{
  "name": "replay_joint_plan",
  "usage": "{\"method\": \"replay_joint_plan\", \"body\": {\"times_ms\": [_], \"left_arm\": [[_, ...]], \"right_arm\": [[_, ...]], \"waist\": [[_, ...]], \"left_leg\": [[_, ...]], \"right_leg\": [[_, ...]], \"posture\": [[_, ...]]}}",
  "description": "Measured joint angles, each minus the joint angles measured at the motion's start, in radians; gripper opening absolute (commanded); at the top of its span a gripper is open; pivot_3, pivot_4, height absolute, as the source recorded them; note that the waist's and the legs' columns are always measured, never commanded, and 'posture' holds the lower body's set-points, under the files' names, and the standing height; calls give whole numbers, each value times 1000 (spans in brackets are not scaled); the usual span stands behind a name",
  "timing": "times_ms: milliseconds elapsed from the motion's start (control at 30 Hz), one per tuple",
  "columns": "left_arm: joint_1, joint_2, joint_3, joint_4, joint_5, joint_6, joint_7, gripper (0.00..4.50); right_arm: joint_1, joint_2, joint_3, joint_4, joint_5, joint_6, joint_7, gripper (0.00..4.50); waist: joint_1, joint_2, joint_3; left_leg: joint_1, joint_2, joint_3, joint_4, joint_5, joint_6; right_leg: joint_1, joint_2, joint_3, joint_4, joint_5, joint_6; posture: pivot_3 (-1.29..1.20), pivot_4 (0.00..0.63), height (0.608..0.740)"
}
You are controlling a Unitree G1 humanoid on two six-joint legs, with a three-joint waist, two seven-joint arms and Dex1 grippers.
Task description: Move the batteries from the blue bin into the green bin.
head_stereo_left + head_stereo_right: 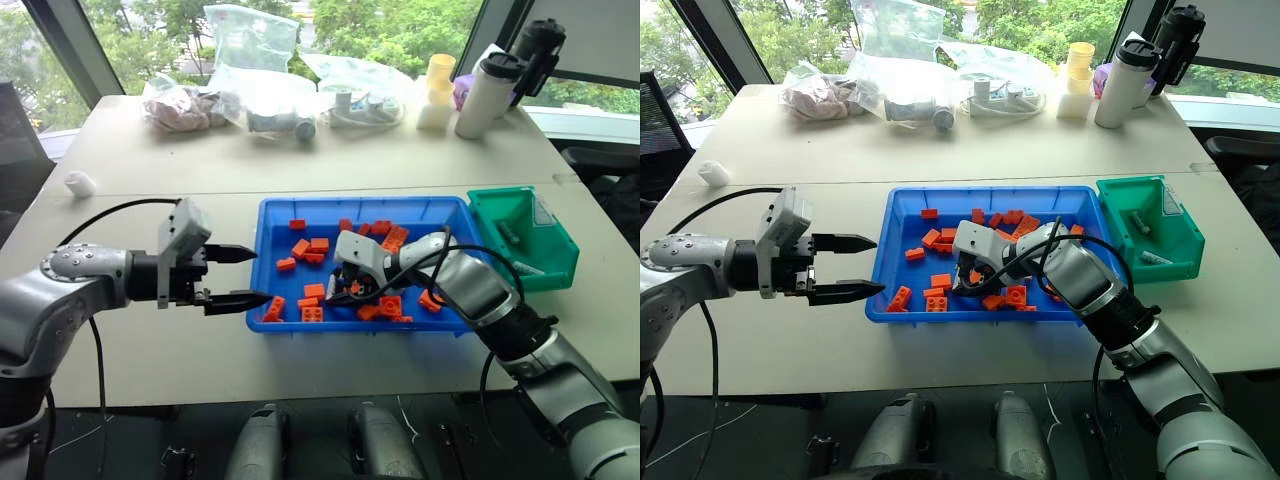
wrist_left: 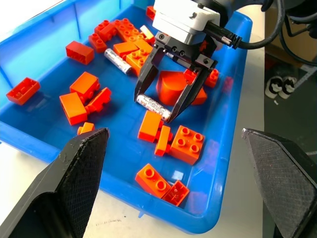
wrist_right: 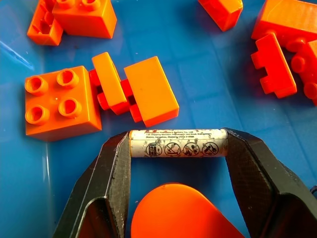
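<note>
- Reaching down into the blue bin (image 1: 268,222), the right gripper (image 2: 164,105) has its two black fingers set against the two ends of a battery (image 3: 178,143), one fingertip on each end, clamping it lengthwise.
- That battery lies flat on the bin floor, a silver-grey cylinder with small print and warning symbols on its label; whether it is lifted off the floor cannot be told.
- Orange bricks (image 3: 62,102) lie scattered all round it: a square four-stud brick and a cluster of two joined pieces sit just beside the battery, and a rounded orange piece (image 3: 181,210) sits between the right gripper's fingers, behind the battery.
- A second battery (image 2: 118,60) lies deeper in the blue bin among the bricks, touching one of them, well apart from the gripped one.
- The left gripper (image 1: 235,276) hangs over the bare table (image 1: 150,170) just outside the blue bin's left wall, pointing sideways toward the bin with its fingers spread wide apart and nothing between them.
- The green bin (image 1: 540,250) stands just beside the blue bin's right end, its rim close to or touching the blue rim; a small grey cylinder (image 1: 1140,227), seemingly a battery, lies on its floor.
- At the far edge of the table stand clear plastic bags (image 1: 250,60), a white bottle (image 1: 485,95) with a black cap and a stack of yellow cups (image 1: 438,85); a small white object (image 1: 80,183) lies near the table's left edge.
</note>
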Motion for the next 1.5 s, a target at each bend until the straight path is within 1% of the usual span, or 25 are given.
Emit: {"method": "replay_joint_plan", "body": {"times_ms": [100, 133, 167, 267, 333, 433, 533, 567, 633, 700, 800, 867, 933, 1000, 1133, 1333, 1367, 1400, 1433, 1467, 1500], "left_arm": [[-7, -2, -10, 11, 1, -1, -1, 4500], [-12, -2, -12, 12, 1, -2, -2, 4500], [-16, -2, -16, 12, 1, -3, -3, 4500], [-30, -2, -20, 16, 1, -4, -12, 4500], [-41, -2, -21, 25, 6, -9, -21, 4500], [-53, -10, -36, 47, 20, -17, -26, 4500], [-84, -39, -73, 69, 36, -32, -41, 4500], [-92, -42, -81, 72, 40, -36, -44, 4500], [-117, -54, -93, 88, 48, -50, -52, 4500], [-165, -101, -117, 110, 67, -70, -54, 4500], [-247, -206, -182, 155, 111, -119, -48, 4500], [-295, -266, -217, 199, 144, -155, -45, 4500], [-357, -326, -271, 249, 191, -203, -59, 4500], [-400, -370, -321, 285, 226, -245, -85, 4500], [-455, -432, -382, 361, 286, -312, -139, 4500], [-480, -441, -400, 447, 345, -368, -189, 4500], [-480, -441, -400, 457, 349, -373, -193, 4500], [-480, -440, -399, 462, 352, -374, -195, 4500], [-480, -439, -397, 465, 356, -375, -196, 4500], [-480, -436, -394, 467, 359, -375, -195, 4500], [-480, -429, -387, 468, 364, -375, -193, 4500]], "right_arm": [[1, 5, -20, 0, 2, 2, -19, 2192], [0, 8, -51, 0, 12, 8, -32, 2192], [-1, 12, -88, -2, 22, 14, -47, 2192], [-24, 35, -257, -39, 78, 71, -117, 2192], [-37, 29, -337, -84, 100, 98, -147, 2192], [-1, 18, -372, -161, 132, 133, -165, 2192], [71, 39, -411, -213, 174, 202, -217, 2192], [75, 39, -436, -215, 182, 220, -237, 2192], [73, 19, -527, -233, 197, 250, -284, 2192], [76, -30, -638, -259, 204, 264, -327, 2192], [125, -138, -805, -297, 201, 282, -375, 2192], [194, -198, -871, -319, 195, 295, -389, 2192], [282, -234, -924, -333, 188, 315, -404, 2192], [349, -248, -947, -336, 181, 327, -424, 2192], [397, -240, -967, -317, 157, 340, -495, 2192], [388, -188, -966, -213, 146, 314, -573, 2192], [385, -186, -961, -189, 144, 304, -583, 3221], [382, -185, -956, -166, 141, 291, -590, 3646], [380, -185, -951, -148, 138, 281, -595, 4176], [377, -186, -945, -131, 134, 269, -600, 4414], [375, -189, -938, -109, 124, 249, -608, 4414]], "waist": [[0, 0, 0], [0, 0, 0], [0, 0, 0], [2, 0, 0], [3, 0, 0], [1, 0, 0], [2, 0, 0], [2, 0, 0], [4, 0, 0], [13, 0, 0], [28, 0, 0], [28, -1, 0], [27, -1, 0], [17, 0, 0], [-4, 1, -1], [0, 1, -1], [1, 1, -1], [3, 1, -1], [5, 1, -1], [5, 1, -1], [5, 1, -1]], "left_leg": [[0, 0, 0, 0, 0, 0], [0, 0, 0, 0, 0, 0], [0, 0, 0, 0, 0, 0], [0, 0, 0, 0, 0, 0], [0, 0, 0, 0, 0, 0], [0, 0, 0, -1, 0, 0], [-1, -1, 0, -1, 0, 0], [-1, -1, 0, 0, 0, 0], [-1, -1, 0, 0, 0, 0], [-1, -2, 0, 0, 0, 0], [-1, -3, 0, 0, 0, 0], [-1, -3, 0, 0, 0, 0], [-1, -3, 0, 0, 0, 0], [0, -4, 1, 0, 0, 0], [2, -3, 1, -1, 0, 0], [3, -2, 2, -1, 0, 0], [3, -2, 2, -1, 0, 0], [2, -2, 2, -1, 0, 0], [2, -2, 1, -1, 0, 0], [2, -2, 1, -1, 0, 0], [2, -2, 1, -1, 0, 0]], "right_leg": [[0, 0, 0, 0, 0, 0], [0, 0, 0, 0, 0, 0], [0, 0, 0, 0, 0, 0], [0, 0, 0, 0, 0, 0], [0, 0, 0, 0, 0, 0], [0, 0, 0, 0, 0, 0], [0, -1, 0, 0, 0, 0], [0, -1, 0, 0, 0, 0], [0, -1, 0, 0, 0, 0], [0, -1, 0, -1, 0, 0], [1, -1, 0, -1, 0, 0], [1, -1, 0, -2, 0, 0], [1, -1, 1, -2, 0, 0], [1, 0, 2, -1, 0, 0], [1, 2, 3, 1, 0, 0], [1, 2, 4, 1, 0, 0], [2, 2, 4, 1, 0, 0], [1, 1, 4, 1, 0, 0], [1, 1, 4, 1, 0, 0], [1, 1, 4, 1, 0, 0], [1, 1, 4, 1, 0, 0]], "posture": [[0, 150, 740], [0, 150, 740], [0, 150, 740], [0, 150, 740], [0, 150, 740], [0, 150, 740], [0, 150, 740], [0, 150, 740], [0, 150, 740], [0, 150, 740], [0, 150, 740], [0, 150, 740], [0, 150, 740], [0, 150, 740], [0, 150, 740], [0, 150, 740], [0, 150, 740], [0, 150, 740], [0, 150, 740], [0, 150, 740], [0, 150, 740]]}}
